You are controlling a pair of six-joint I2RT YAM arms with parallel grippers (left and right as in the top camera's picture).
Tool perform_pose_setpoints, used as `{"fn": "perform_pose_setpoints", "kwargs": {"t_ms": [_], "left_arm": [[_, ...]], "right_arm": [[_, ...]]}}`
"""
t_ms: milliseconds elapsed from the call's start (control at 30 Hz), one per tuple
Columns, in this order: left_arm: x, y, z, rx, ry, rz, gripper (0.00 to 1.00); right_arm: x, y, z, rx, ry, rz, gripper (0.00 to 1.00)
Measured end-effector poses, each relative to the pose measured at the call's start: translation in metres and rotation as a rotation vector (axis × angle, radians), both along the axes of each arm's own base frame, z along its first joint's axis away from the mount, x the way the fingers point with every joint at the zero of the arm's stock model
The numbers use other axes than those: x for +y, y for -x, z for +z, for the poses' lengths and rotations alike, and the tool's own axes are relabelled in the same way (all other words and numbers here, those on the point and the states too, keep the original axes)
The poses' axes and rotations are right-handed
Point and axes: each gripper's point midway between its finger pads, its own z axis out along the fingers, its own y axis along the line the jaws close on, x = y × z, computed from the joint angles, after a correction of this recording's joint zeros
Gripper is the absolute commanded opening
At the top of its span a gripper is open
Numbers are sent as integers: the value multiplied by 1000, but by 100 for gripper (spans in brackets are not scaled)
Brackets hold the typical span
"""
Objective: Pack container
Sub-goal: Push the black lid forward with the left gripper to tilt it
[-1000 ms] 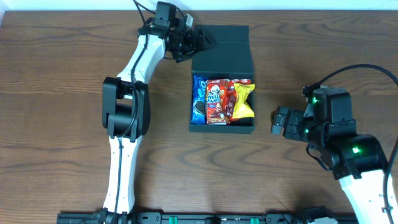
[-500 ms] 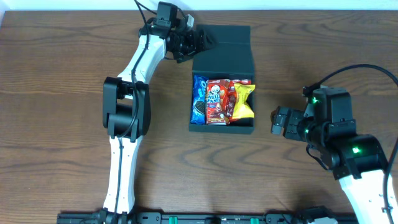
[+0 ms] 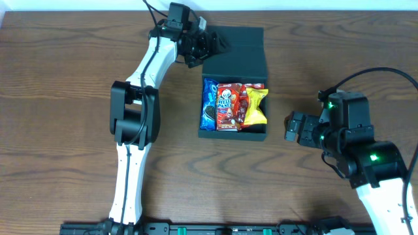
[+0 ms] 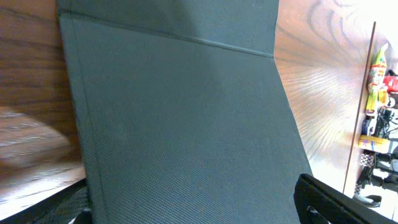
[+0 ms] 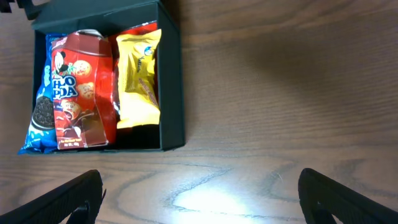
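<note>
Dark container (image 3: 233, 134) lies near-to-far, lid (image 3: 235, 55) farthest

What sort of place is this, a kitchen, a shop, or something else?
Most likely a robotics lab or test bench. Two robot arms, the left arm and the right arm, work at a wooden table. The only goods on the table are a dark container holding snack packets, like a packing exercise.
</note>
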Motion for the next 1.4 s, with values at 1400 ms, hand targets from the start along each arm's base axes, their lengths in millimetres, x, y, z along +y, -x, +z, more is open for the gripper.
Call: {"fn": "perform_pose_setpoints", "kwargs": {"t_ms": [1400], "left_arm": [[-38,13,54,-183,304,-279,96]], "right_arm": [[-9,-2,0,-8,41,-29,99]]}}
